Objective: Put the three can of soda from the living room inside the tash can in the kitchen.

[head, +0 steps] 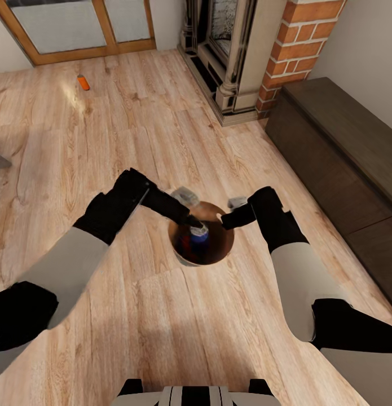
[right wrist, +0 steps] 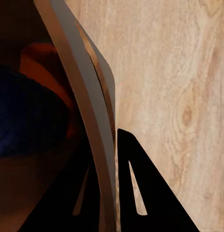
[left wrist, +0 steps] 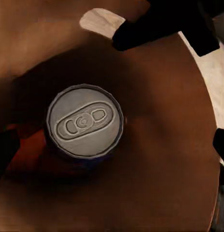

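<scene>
A living room of pale wood plank floor (head: 133,124), with a red brick fireplace (head: 258,51) at one o'clock and wood-framed glass doors (head: 77,28) at eleven o'clock. At centre sits the trash can (head: 218,256), a small tapered bucket. The right hand (head: 236,216) pinches its rim at three o'clock, one finger (right wrist: 141,193) outside the wall and one inside. The left hand (head: 191,221) reaches in from ten o'clock; how far its fingers are spread cannot be told, though they appear clear of the blue soda can (left wrist: 85,121) standing upright below. An orange soda can (left wrist: 24,154) lies beside the blue one in the bucket. A third, another orange can (head: 83,83), lies well apart on the floor at eleven o'clock. The likely risks: the thin rim could slip from the pinch when lifted, tipping the bucket and spilling both cans. The far can may roll if nudged. The kitchen trip remains.
</scene>
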Controlling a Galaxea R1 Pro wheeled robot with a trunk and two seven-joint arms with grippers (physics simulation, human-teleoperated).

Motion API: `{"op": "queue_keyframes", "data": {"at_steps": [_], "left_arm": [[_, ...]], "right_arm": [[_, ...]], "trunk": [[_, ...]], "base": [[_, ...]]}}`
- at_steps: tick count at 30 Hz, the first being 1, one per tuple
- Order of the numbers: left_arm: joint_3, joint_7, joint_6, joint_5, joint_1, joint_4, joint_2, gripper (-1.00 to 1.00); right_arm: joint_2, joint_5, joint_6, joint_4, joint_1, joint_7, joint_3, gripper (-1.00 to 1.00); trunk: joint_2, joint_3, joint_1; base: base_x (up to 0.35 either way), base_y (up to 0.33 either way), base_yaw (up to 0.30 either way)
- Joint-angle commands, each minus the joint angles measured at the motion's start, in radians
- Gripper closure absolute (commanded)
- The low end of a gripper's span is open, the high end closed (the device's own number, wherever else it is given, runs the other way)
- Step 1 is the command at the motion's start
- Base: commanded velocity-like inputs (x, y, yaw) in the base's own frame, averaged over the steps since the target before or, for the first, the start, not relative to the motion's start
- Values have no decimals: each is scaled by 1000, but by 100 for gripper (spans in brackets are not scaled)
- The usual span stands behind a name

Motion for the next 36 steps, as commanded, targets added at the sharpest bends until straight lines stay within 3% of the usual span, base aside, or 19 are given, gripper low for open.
{"op": "queue_keyframes", "data": {"at_steps": [1, 2, 5, 6, 11, 12, 14, 17, 18, 20, 22, 25, 26, 29, 32, 36], "left_arm": [[30, 23, 0, -83, 2, -8, 43, -100], [88, -19, 0, -82, 7, -24, 71, -100], [187, -108, -12, -82, 14, -52, 112, -100], [267, -176, -22, -82, 17, -64, 142, -100], [484, -320, -48, -84, 21, -74, 205, -100], [556, -354, -53, -87, 21, -78, 225, -100], [643, -388, -59, -91, 22, -84, 272, -100], [679, -393, -61, -96, 23, -84, 310, -100], [694, -347, -66, -98, 54, -86, 326, -100], [699, -287, -79, -98, 87, -87, 330, -100], [701, -243, -92, -99, 104, -88, 331, -100], [701, -113, -114, -100, 136, -81, 329, -100], [701, -33, -137, -100, 167, -78, 327, -100], [701, 96, -190, -98, 230, -75, 325, -100], [703, 187, -225, -90, 294, -75, 324, -100], [705, 260, -270, -87, 368, -77, 309, -100]], "right_arm": [[-1, -5, 3, 0, 0, 6, 0, 100], [-1, -5, 3, 0, 0, 6, 0, 100], [-2, -5, 3, 0, 0, 6, 0, 100], [-2, -5, 3, 0, 0, 6, -1, 100], [-2, -5, 3, 1, 0, 6, -2, 100], [-3, -5, 3, 1, 1, 6, -3, 100], [-3, -5, 3, 1, 1, 6, -5, 100], [-4, -4, 3, 1, 1, 6, -7, 100], [-5, -4, 3, 0, 1, 5, -8, 100], [-6, -4, 3, -1, 1, 5, -9, 100], [-6, -4, 3, -1, 1, 5, -10, 100], [-12, -3, 3, -2, 1, 5, -11, 100], [-18, -2, 3, -2, 1, 2, -12, 100], [-30, -1, 3, -2, 2, -21, -12, 100], [-43, 0, 3, -3, 4, -49, -12, 100], [-74, 1, 3, -8, 28, -61, -11, 100]], "trunk": [[0, 0, 0], [0, 0, 0], [0, 0, 0], [0, 0, 0], [0, 0, 0], [0, 0, 0], [0, 0, 0], [0, 0, 0], [0, 0, 0], [0, 0, 0], [0, 0, 0], [0, 0, 0], [0, 0, 0], [0, 0, 0], [0, 0, 0], [0, 0, 0]], "base": [[0, 0, 0], [0, 0, 0], [0, 0, 0], [0, 0, 0], [0, 0, 0], [0, 0, 0], [0, 0, 0], [0, 0, 0], [0, 0, 0], [0, 0, 0], [0, 0, 0], [0, 0, 0], [0, 0, 0], [0, 0, 0], [0, 0, 0], [0, 0, 0]]}}
